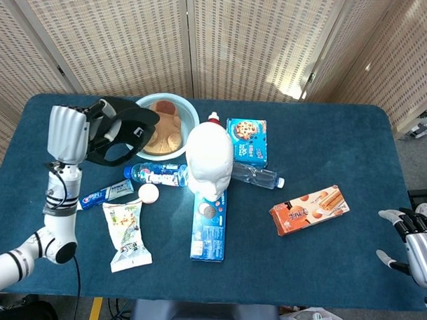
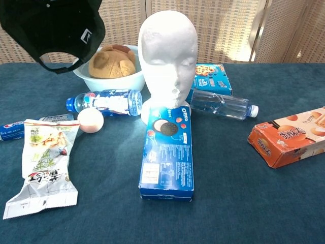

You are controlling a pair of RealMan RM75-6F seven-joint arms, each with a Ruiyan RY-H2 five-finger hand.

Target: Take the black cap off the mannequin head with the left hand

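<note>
The black cap (image 1: 125, 129) hangs in the air at the left, off the head, and my left hand (image 1: 68, 134) grips it by one side. In the chest view the black cap (image 2: 51, 30) fills the top left corner; the hand itself is out of that frame. The white mannequin head (image 1: 209, 162) stands bare and upright at the table's middle, also plain in the chest view as the mannequin head (image 2: 168, 56). My right hand (image 1: 410, 242) hovers at the far right edge, fingers apart, holding nothing.
A pale blue bowl (image 1: 189, 115) with a brown plush toy sits behind the head. Around it lie a labelled bottle (image 1: 157, 174), a toothpaste tube (image 1: 103, 195), a snack bag (image 1: 128, 234), an egg (image 1: 149, 193), an Oreo box (image 1: 209, 226), a cookie box (image 1: 246, 141), a clear bottle (image 1: 256, 178) and an orange box (image 1: 308, 209).
</note>
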